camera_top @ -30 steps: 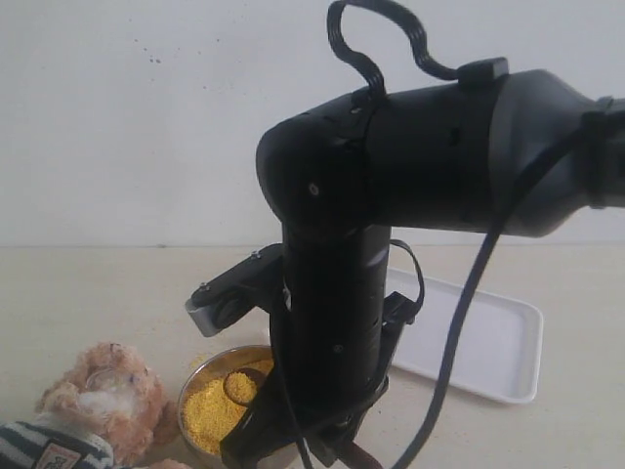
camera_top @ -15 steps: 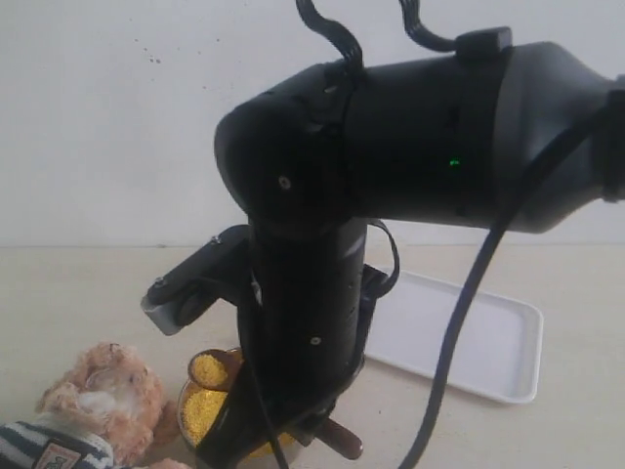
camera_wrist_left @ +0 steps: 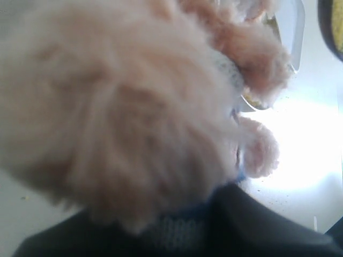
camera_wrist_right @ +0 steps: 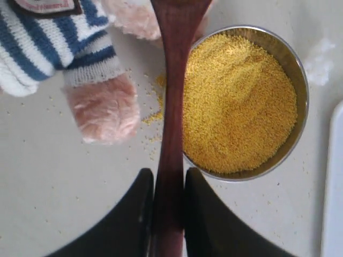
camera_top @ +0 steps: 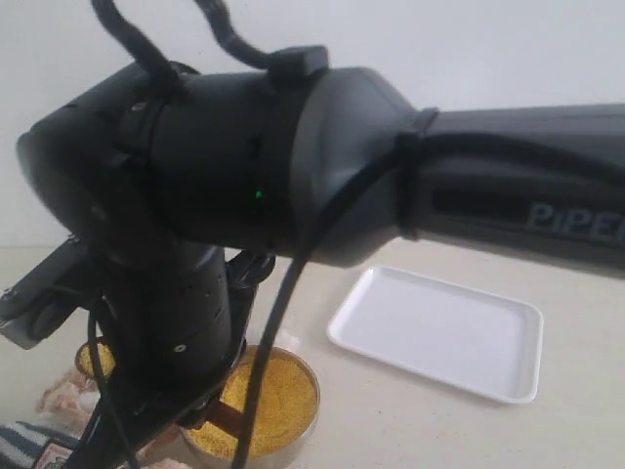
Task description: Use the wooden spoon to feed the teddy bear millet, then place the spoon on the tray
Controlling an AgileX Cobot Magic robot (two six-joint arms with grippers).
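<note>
The right gripper (camera_wrist_right: 168, 176) is clenched on the wooden spoon (camera_wrist_right: 174, 96). Its two black fingers (camera_wrist_right: 142, 214) press the thin handle from either side near its end. The spoon's long axis runs straight out from the jaws. The handle crosses the bare table (camera_wrist_right: 53, 187) just beside the metal bowl (camera_wrist_right: 301, 80), on the side nearest the teddy bear (camera_wrist_right: 53, 43). It passes between the bowl's rim and the bear's pink paw (camera_wrist_right: 104, 110), and it widens toward the spoon's bowl at the bear's end. Loose grains (camera_wrist_right: 153, 115) lie scattered on the table between the handle and the paw.

In the exterior view the right arm fills most of the picture. The spoon points toward about 10 o'clock, and its loaded tip (camera_top: 95, 360) peeks out past the arm above the bear's fur (camera_top: 54, 399). The millet (camera_top: 283, 391) is heaped in the metal bowl low in the middle of the view. The bear lies at the bowl's 9 o'clock, and the white tray (camera_top: 439, 332) at its 2 o'clock, apart from it.

The left wrist view is filled with blurred bear fur. Only a dark shape of the left gripper (camera_wrist_left: 252, 225) shows, so I cannot tell whether it is released or clenched.
</note>
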